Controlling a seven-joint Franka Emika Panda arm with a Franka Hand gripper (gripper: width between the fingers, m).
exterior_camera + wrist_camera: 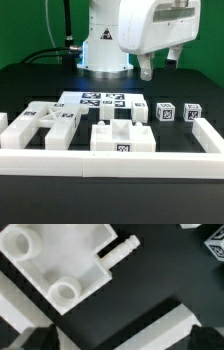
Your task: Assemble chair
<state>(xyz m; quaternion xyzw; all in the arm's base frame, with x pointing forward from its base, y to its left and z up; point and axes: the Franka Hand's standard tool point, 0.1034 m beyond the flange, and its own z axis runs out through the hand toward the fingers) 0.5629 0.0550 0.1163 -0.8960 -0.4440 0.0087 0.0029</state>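
The chair parts lie loose on the black table. In the exterior view a cut-out frame (45, 122) lies at the left, a blocky part (121, 137) sits in the middle, and four tagged cube-ended pieces (166, 112) stand in a row from the middle to the right. My gripper (158, 62) hangs high above them, apart from every part. In the wrist view a white slab (62, 259) with two round sockets and a threaded peg (122, 249) lies below, with a tagged cube (216, 249) at the edge. My gripper (120, 343) is open and empty, its dark fingers (36, 339) spread wide.
The marker board (100, 100) lies flat behind the parts, near the arm's base. A long plain white border rail (110, 162) runs along the front and shows in the wrist view (150, 331). Black cables trail at the back left.
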